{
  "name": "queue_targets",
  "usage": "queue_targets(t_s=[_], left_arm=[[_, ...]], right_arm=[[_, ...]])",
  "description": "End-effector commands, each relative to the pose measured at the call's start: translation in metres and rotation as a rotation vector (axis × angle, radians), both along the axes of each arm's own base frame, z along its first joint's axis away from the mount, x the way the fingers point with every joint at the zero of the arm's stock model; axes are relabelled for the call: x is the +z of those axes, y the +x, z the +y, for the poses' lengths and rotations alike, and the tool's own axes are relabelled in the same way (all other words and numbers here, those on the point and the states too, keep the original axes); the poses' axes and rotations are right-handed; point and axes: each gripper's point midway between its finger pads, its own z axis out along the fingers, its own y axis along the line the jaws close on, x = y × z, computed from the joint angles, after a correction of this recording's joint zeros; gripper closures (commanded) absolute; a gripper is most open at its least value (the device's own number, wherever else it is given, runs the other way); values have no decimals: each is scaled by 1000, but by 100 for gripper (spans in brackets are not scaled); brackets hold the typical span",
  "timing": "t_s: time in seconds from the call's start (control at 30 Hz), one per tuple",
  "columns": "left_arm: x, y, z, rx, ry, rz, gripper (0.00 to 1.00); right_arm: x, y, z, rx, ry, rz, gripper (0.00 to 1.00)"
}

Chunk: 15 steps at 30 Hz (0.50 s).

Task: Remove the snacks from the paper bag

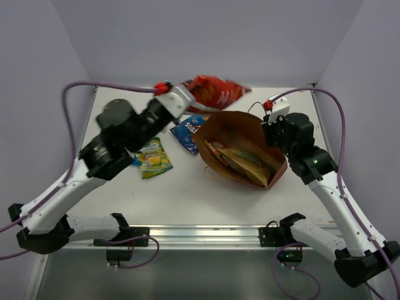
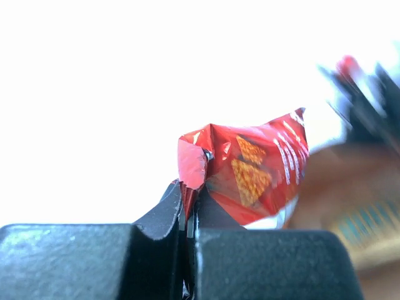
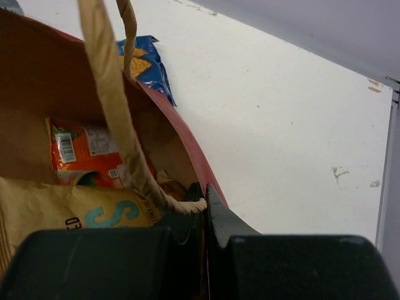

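My left gripper (image 1: pixel 190 101) is shut on the corner of a red chip bag (image 1: pixel 214 92) and holds it in the air above the table's far side; the left wrist view shows the crinkled red packet (image 2: pixel 250 175) pinched between the jaws. The paper bag (image 1: pixel 232 128) stands open at centre right, brick-red outside, tan inside. My right gripper (image 1: pixel 270 123) is shut on its rim by a handle (image 3: pixel 109 94). Inside lie a tan-teal bag (image 3: pixel 75 215) and an orange-red packet (image 3: pixel 81 153). A blue chip bag (image 1: pixel 187 132) and a yellow-green packet (image 1: pixel 152 157) lie on the table.
The white table (image 1: pixel 181 194) ends in walls at the back and sides. A metal rail (image 1: pixel 200 234) runs along the near edge. Purple cables loop over both arms.
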Motion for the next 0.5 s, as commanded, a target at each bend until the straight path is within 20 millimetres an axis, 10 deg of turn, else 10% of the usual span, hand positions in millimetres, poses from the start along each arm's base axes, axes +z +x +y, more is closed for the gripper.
queue_targets(t_s=[0.0,0.23,0.47], left_arm=[[103,-3,95,309,-382,-84,100],[71,60,168,702,-329,-85,100],[21,150,139,653,-191,-89,100]], right_arm=[[8,8,-11,-87,23,-28,100],[19,6,-11,-82,25,-30,100],[30,9,-4,-43,24,-39,100]])
